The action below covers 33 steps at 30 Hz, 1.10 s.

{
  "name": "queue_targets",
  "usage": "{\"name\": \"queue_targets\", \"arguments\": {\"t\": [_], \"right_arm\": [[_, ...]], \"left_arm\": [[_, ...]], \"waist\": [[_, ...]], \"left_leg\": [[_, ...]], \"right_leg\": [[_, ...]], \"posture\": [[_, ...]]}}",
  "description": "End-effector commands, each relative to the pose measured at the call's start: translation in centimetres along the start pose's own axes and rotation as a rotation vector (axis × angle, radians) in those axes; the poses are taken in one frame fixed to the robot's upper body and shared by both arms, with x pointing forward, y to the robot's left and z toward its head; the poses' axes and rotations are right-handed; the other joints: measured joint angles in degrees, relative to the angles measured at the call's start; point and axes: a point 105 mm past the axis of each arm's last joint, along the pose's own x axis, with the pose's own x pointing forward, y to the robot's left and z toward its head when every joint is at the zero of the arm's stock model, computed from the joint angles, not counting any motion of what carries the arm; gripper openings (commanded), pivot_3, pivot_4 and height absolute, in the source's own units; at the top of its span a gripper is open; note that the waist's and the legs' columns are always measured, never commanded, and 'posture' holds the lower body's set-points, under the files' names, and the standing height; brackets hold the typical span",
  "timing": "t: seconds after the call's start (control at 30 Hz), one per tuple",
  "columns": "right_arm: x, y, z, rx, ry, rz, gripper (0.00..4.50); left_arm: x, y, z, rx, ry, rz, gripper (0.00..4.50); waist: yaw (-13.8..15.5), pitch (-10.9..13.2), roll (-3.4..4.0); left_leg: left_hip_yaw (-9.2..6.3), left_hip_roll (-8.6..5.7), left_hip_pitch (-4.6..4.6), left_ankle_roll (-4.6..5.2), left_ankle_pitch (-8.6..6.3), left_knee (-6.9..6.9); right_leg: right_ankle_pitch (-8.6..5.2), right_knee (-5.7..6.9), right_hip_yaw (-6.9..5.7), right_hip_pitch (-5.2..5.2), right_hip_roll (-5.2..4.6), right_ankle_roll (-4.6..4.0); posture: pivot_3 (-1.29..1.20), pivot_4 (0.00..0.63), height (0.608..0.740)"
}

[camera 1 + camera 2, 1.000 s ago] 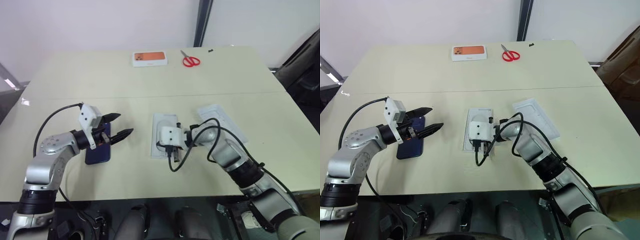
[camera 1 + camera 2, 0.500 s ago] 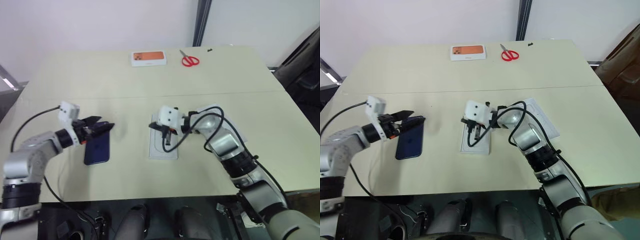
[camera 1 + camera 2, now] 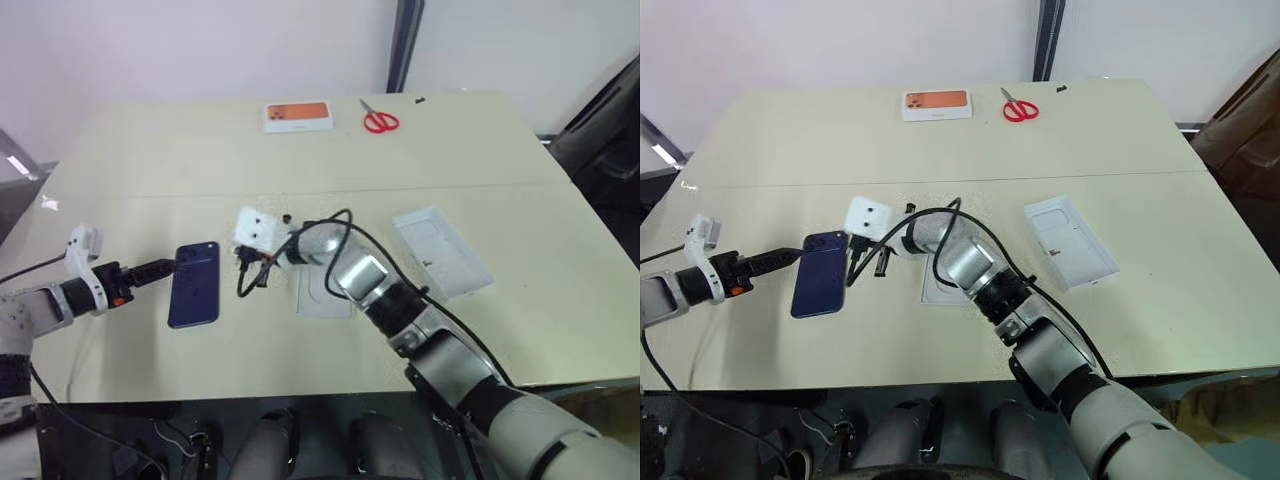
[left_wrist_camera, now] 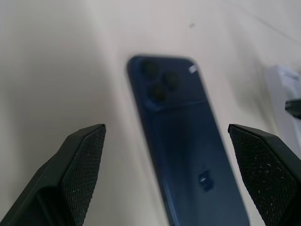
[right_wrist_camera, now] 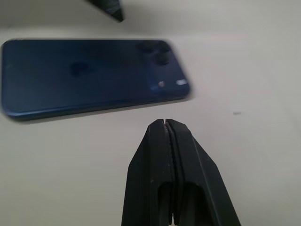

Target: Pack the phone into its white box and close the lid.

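The dark blue phone (image 3: 195,285) lies flat on the table, back up, its camera cluster (image 4: 160,82) at the far corner. My left gripper (image 3: 160,268) hovers just left of it, open, jaws wide with nothing between them; the phone (image 4: 183,141) lies ahead of its fingers (image 4: 77,160). My right gripper (image 3: 245,262) is shut and empty, its tip (image 5: 164,121) just right of the phone (image 5: 89,77), near the cameras and apart from it. The white box (image 3: 325,300) lies mid-table, partly under my right arm. The lid (image 3: 440,250) rests inside-up further right.
At the table's far edge lie a small white carton with an orange phone picture (image 3: 298,116) and red scissors (image 3: 381,122). A black cable loops below my right wrist (image 3: 248,288). Bare tabletop lies in front of the phone and the box.
My left gripper has drawn back to the left, off the phone, and rolled. My right gripper has swung left from over the white box to the phone's right edge. The phone has not moved.
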Motion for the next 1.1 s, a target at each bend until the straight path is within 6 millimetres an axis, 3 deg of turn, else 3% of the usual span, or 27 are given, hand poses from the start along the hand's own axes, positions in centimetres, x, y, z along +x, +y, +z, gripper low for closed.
{"name": "queue_targets", "arguments": {"t": [0.03,0.37,0.7,0.97,1.1], "right_arm": [[0.9,0.9,0.9,-0.024,0.019,0.054,0.04],[2.1,2.8,0.2,0.098,0.079,0.123,0.04],[1.7,2.2,-1.4,0.064,0.130,0.081,0.04],[1.5,2.1,-1.7,0.054,0.136,0.075,0.04],[1.4,2.0,-2.0,0.045,0.140,0.073,0.04]], "left_arm": [[0.5,-0.8,-0.3,-0.009,0.049,-0.029,4.41],[3.1,-1.6,-5.0,-0.084,0.220,-0.068,4.41],[5.4,-3.6,-6.3,-0.105,0.276,-0.157,4.41],[5.6,-5.3,-6.6,-0.169,0.317,-0.253,4.41],[6.1,-4.7,-6.4,-0.147,0.298,-0.216,4.41]], "waist": [[0.0,0.0,0.00],[0.3,-0.1,0.07],[0.8,-0.4,0.38],[0.6,-0.5,0.54],[0.6,-0.5,0.54]], "left_leg": [[0.00,0.00,0.00,0.00,0.00,0.00],[0.00,-0.04,0.01,-0.09,0.05,-0.06],[-0.05,-0.15,0.03,-0.02,0.04,-0.05],[-0.05,-0.16,0.05,-0.04,0.05,-0.05],[-0.06,-0.16,0.05,-0.11,0.08,-0.05]], "right_leg": [[0.00,0.00,0.00,0.00,-0.01,0.00],[0.00,0.05,0.01,-0.04,-0.04,0.00],[0.00,0.06,-0.01,0.04,-0.13,0.00],[-0.01,0.06,-0.02,0.07,-0.13,0.01],[-0.01,0.06,-0.02,0.06,-0.13,0.01]], "posture": [[0.00,0.150,0.734],[0.00,0.150,0.734],[0.00,0.150,0.734],[0.00,0.150,0.734],[0.00,0.150,0.734]]}}
